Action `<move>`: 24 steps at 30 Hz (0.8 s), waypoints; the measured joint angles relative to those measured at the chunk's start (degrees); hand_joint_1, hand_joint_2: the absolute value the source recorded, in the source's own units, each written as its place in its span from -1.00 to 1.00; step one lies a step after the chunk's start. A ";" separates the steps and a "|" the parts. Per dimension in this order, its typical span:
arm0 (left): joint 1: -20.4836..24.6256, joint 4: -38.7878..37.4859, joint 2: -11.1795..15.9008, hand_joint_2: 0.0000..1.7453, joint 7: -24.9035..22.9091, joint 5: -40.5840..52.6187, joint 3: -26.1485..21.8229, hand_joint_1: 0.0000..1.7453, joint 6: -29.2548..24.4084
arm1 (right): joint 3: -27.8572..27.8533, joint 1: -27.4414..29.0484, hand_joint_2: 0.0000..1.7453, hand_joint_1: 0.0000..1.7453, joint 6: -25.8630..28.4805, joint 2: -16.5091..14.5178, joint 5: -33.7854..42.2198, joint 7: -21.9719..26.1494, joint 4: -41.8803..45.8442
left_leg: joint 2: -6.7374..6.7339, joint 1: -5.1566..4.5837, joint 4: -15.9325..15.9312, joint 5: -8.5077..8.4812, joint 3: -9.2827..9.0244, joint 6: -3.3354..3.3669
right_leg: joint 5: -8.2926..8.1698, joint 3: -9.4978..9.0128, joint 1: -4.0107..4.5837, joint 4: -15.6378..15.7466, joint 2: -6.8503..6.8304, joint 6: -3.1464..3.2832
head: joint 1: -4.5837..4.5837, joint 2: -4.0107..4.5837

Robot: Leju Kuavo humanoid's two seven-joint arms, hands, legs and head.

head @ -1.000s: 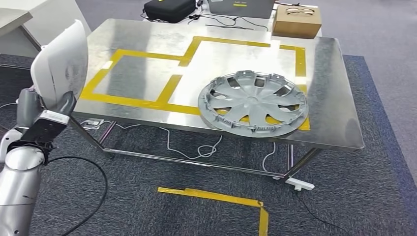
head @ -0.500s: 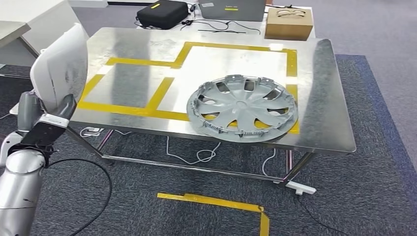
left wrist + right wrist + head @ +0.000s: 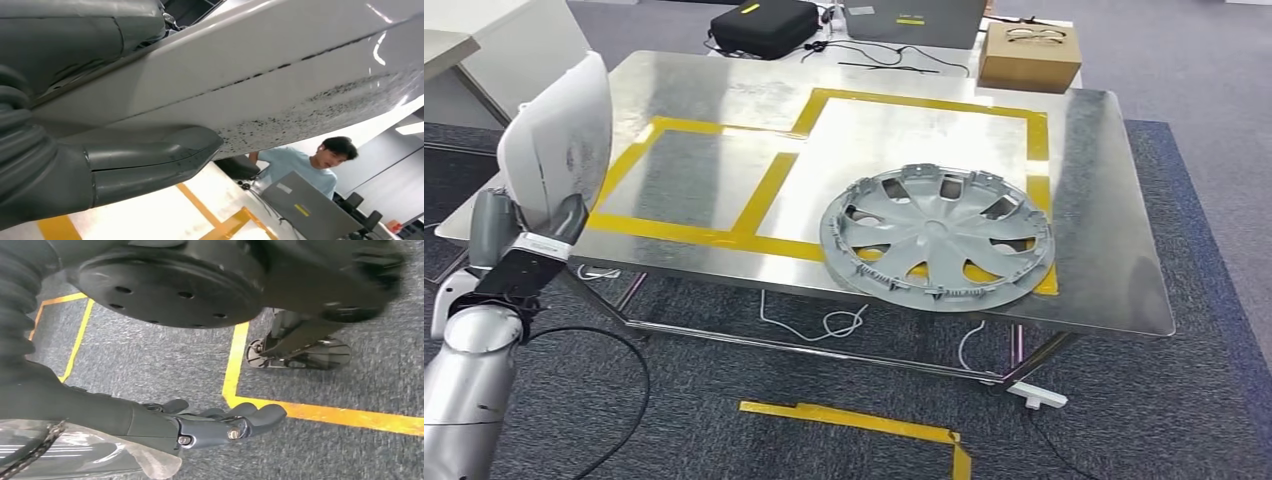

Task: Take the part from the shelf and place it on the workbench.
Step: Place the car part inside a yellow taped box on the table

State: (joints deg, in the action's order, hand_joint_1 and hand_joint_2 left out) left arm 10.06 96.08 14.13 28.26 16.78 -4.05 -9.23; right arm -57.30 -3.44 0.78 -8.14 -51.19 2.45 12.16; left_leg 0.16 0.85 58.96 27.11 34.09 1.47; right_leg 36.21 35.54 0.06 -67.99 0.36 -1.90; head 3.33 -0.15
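My left hand (image 3: 522, 252) grips the lower edge of the part, a white curved panel (image 3: 559, 148) with dark speckles, and holds it upright beside the workbench's near left corner. In the left wrist view the thumb (image 3: 150, 160) presses against the panel (image 3: 280, 85). The workbench (image 3: 1104, 200) is a steel table marked with yellow tape rectangles. My right hand (image 3: 210, 425) hangs over the carpet with its fingers loosely stretched out and nothing in them.
A grey wheel cover (image 3: 937, 237) lies on the bench's near right part. A black case (image 3: 764, 25), a laptop (image 3: 914, 12) and a cardboard box (image 3: 1029, 55) sit beyond the far edge. Cables hang under the table. A person (image 3: 310, 167) sits behind the laptop.
The whole picture has shifted slightly, so the camera has moved. My left hand holds the white panel the same way as before.
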 joint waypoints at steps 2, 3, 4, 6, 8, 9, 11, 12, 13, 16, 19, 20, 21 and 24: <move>-0.45 0.00 -0.23 1.00 0.07 0.03 0.02 1.00 -0.05 | -0.03 -0.10 1.00 -1.00 -0.06 -0.01 0.01 0.09 -0.01 | -0.03 -0.02 0.01 0.54 -0.52 0.08 | 0.68 4.19 -0.05 -5.76 0.00 -0.12 | 0.01 0.00; -0.67 0.00 -0.36 1.00 0.12 0.05 0.04 1.00 -0.07 | -0.05 -0.17 1.00 -1.00 -0.09 -0.01 -0.01 0.12 -0.01 | -0.02 -0.03 0.01 0.88 -0.96 0.06 | -0.63 4.78 -0.04 -5.74 -0.01 -0.08 | 0.00 0.00; -0.85 0.00 -0.47 1.00 0.18 0.08 0.07 1.00 -0.10 | -0.05 -0.25 1.00 -1.00 -0.09 -0.01 -0.05 0.11 -0.01 | 0.01 -0.03 0.01 1.25 -1.53 0.00 | -2.96 4.20 -0.04 -3.49 -0.03 0.05 | -0.02 0.00; -0.99 0.00 -0.65 1.00 0.29 0.11 0.09 1.00 -0.18 | -0.05 -0.21 1.00 -1.00 -0.01 0.00 -0.19 0.05 -0.01 | 0.11 -0.11 0.01 2.05 -2.52 -0.26 | -7.72 1.59 0.00 3.65 -0.08 0.47 | -0.04 0.00; -1.04 -0.01 -0.75 1.00 0.38 0.14 0.08 1.00 -0.27 | -0.05 -0.11 1.00 -1.00 0.03 -0.01 -0.36 0.06 -0.02 | 0.26 -0.27 0.06 2.54 -2.70 -0.74 | -9.05 -0.46 0.10 8.25 -0.06 0.91 | -0.05 0.00; -1.07 -0.01 -0.79 1.00 0.42 0.16 0.07 1.00 -0.28 | -0.05 -0.08 1.00 -1.00 0.02 -0.01 -0.44 0.10 -0.03 | 0.28 -0.33 0.02 2.61 -2.62 -1.03 | -8.59 -0.80 0.19 8.70 0.00 1.11 | -0.03 0.00; -1.11 -0.01 -0.82 1.00 0.46 0.20 0.04 1.00 -0.31 | -0.05 -0.06 1.00 -1.00 0.02 -0.05 -0.58 0.17 -0.03 | 0.21 -0.27 -0.11 2.85 -2.73 -1.66 | -8.28 -1.20 0.08 9.24 0.15 1.66 | 0.05 0.00; -1.07 0.00 -0.82 1.00 0.48 0.20 0.03 1.00 -0.32 | -0.05 -0.06 1.00 -1.00 0.03 -0.08 -0.64 0.21 -0.03 | 0.16 -0.25 0.39 3.22 -2.69 -2.00 | -8.20 -1.50 -0.04 9.44 0.20 1.93 | 0.14 0.00; -0.94 0.00 -0.81 1.00 0.50 0.20 0.01 1.00 -0.34 | -0.06 -0.09 1.00 -1.00 0.05 -0.11 -0.70 0.23 -0.03 | 0.13 -0.22 1.85 3.95 -2.12 -2.33 | -8.10 -1.87 -0.19 9.65 0.20 2.25 | 0.25 0.00; -0.95 -0.01 -0.81 1.00 0.55 0.26 -0.04 1.00 -0.38 | -0.16 -0.09 1.00 -1.00 0.15 -0.13 -0.81 0.08 -0.03 | 0.10 -0.06 11.49 7.14 3.25 -2.87 | -7.47 -2.85 -0.22 9.82 0.14 2.95 | 0.47 0.00; -1.50 -0.03 -0.81 1.00 0.55 0.33 -0.08 1.00 -0.39 | -0.22 0.13 1.00 -1.00 0.09 -0.13 -0.96 -0.20 -0.03 | 0.09 -0.04 13.47 4.66 5.92 -2.80 | -6.56 -4.06 -0.16 9.81 0.25 2.96 | 0.48 0.00; -1.55 -0.04 -0.80 1.00 0.55 0.33 -0.15 1.00 -0.39 | -0.22 0.18 1.00 -1.00 0.05 -0.13 -1.04 -0.20 -0.03 | 0.09 -0.05 10.56 2.08 5.09 -2.64 | -6.21 -4.60 -0.16 9.81 0.29 2.87 | 0.48 0.00; -1.57 -0.05 -0.80 1.00 0.55 0.32 -0.27 1.00 -0.40 | -0.21 0.20 1.00 -1.00 0.02 -0.14 -1.14 -0.17 -0.03 | 0.08 -0.10 7.42 0.04 3.98 -2.43 | -5.86 -4.87 -0.13 9.83 0.32 2.71 | 0.44 0.00; -1.67 -0.19 -0.73 1.00 0.21 0.35 -0.77 1.00 -0.26 | -0.21 0.08 1.00 -1.00 -0.10 -0.18 -1.58 -0.05 -0.03 | 0.13 -0.49 1.61 -1.13 1.69 -1.73 | -5.16 -5.08 0.04 9.82 0.35 1.84 | 0.33 0.00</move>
State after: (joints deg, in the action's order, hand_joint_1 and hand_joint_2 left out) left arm 8.39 95.89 13.40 28.47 17.13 -4.82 -9.50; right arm -57.51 -3.36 0.68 -8.32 -52.77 2.40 12.13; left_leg 0.29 0.36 60.57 25.98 35.78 -0.26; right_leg 31.05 30.46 0.11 -58.18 0.71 -0.06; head 3.66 -0.15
